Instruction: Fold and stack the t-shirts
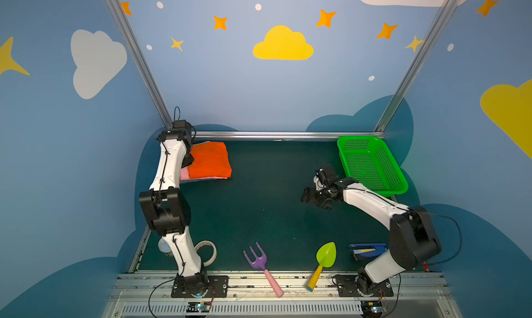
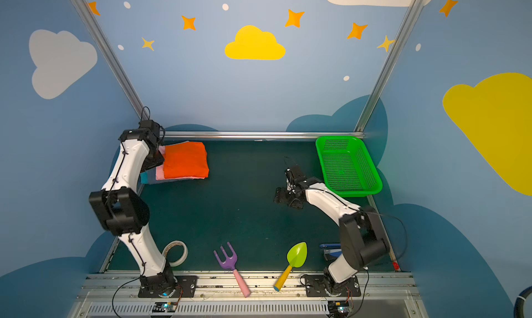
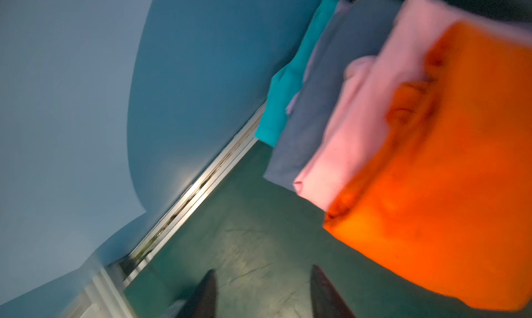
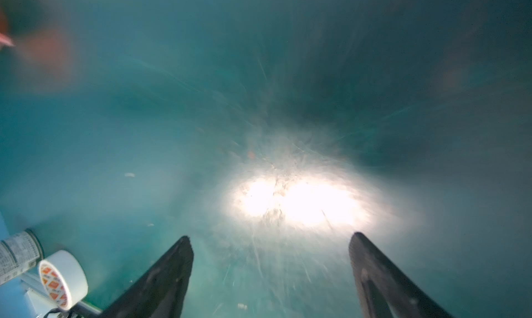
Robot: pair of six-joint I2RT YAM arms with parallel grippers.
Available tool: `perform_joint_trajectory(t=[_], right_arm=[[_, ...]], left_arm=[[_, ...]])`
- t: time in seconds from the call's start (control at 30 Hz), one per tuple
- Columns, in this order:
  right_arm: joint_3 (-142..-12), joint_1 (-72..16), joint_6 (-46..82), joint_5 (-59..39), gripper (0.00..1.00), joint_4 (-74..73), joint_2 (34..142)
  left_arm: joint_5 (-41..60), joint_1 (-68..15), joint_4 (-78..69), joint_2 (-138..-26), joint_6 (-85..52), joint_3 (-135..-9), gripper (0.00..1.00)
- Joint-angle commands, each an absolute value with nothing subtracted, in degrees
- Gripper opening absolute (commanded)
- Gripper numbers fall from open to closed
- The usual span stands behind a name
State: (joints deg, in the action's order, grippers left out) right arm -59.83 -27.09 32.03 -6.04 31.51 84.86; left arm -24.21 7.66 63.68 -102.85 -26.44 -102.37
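Note:
The t-shirts lie folded in one stack at the back left of the green mat. The orange t-shirt (image 1: 210, 161) (image 2: 185, 161) (image 3: 446, 172) is on top. Under it the edges of a pink one (image 2: 159, 172) (image 3: 359, 123), a grey-blue one (image 3: 322, 100) and a teal one (image 3: 288, 92) stick out. My left gripper (image 3: 263, 272) is open over bare mat just beside the stack, holding nothing; in both top views its forearm hides it. Right of centre, my right gripper (image 1: 309, 197) (image 2: 280, 195) (image 4: 270, 236) hangs open and empty, low over the mat.
A green perforated basket (image 1: 371, 164) stands at the back right. Along the front edge lie a tape roll (image 1: 205, 251) (image 4: 63, 279), a purple toy fork (image 1: 256, 257), a green toy trowel (image 1: 326, 256) and a blue stapler (image 1: 367, 250). A can (image 4: 17, 253) stands by the tape.

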Motion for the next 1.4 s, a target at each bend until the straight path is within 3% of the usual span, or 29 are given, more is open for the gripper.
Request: perform_joint_trajectory(t=[0.0,0.03,0.07,0.23,0.33,0.4,0.5,0.67,0.8,0.87,1.03,1.17,1.27,1.37], right_arm=[[-58.79,-26.36,28.18,4.09,0.87,31.56,74.34],[-58.12,-26.14,27.69,6.05,0.87,31.02,71.33],[-57.17,-26.02,26.98,8.06,0.87,30.08,69.05],[-43.62,-25.91,17.04,22.33,0.88,10.31,56.93],[-36.41,-25.27,17.07,31.85,0.88,1.98,52.78],[-31.10,-24.35,10.58,34.86,0.88,-6.16,51.95],[-26.50,-21.34,2.22,35.27,0.88,-13.08,54.97],[-30.68,-16.78,14.41,42.91,0.87,-2.63,66.92],[-33.89,-14.76,14.09,39.87,0.90,-5.03,76.92],[-36.87,-14.68,8.43,34.39,0.90,-5.84,79.87],[-41.83,-12.58,-0.14,24.56,0.90,-12.76,87.88],[-44.01,-3.92,4.57,8.13,0.90,-7.52,88.17],[-33.01,-0.29,5.04,0.04,0.90,-18.74,82.05],[-21.03,-0.34,3.39,-1.20,0.91,-44.94,83.14]], left_arm=[[-20.54,8.09,44.78,-89.37,-30.91,-85.84,0.69],[-18.78,8.03,40.18,-85.65,-30.61,-80.00,0.74],[-17.34,7.98,36.78,-82.55,-31.12,-75.38,0.99],[-19.10,7.47,26.36,-70.69,-37.92,-54.70,1.00],[-20.89,7.47,21.86,-67.81,-41.30,-46.32,1.00],[-22.11,7.38,19.05,-67.44,-41.13,-42.61,1.00],[-26.04,6.99,12.44,-69.81,-35.44,-37.75,1.00],[-24.49,7.19,10.59,-76.30,-30.03,-40.05,1.00],[-20.92,6.39,-9.65,-77.19,-27.11,-29.75,1.00],[-17.55,6.83,-12.23,-75.60,-24.53,-28.93,1.00],[-20.03,7.11,-21.35,-76.64,-22.03,-26.87,1.00],[-16.75,6.70,-36.45,-79.45,-16.25,-22.58,1.00],[-15.78,4.63,-40.44,-78.98,-12.50,-20.38,1.00],[-6.47,3.70,-46.26,-82.12,-6.86,-19.23,1.00]])
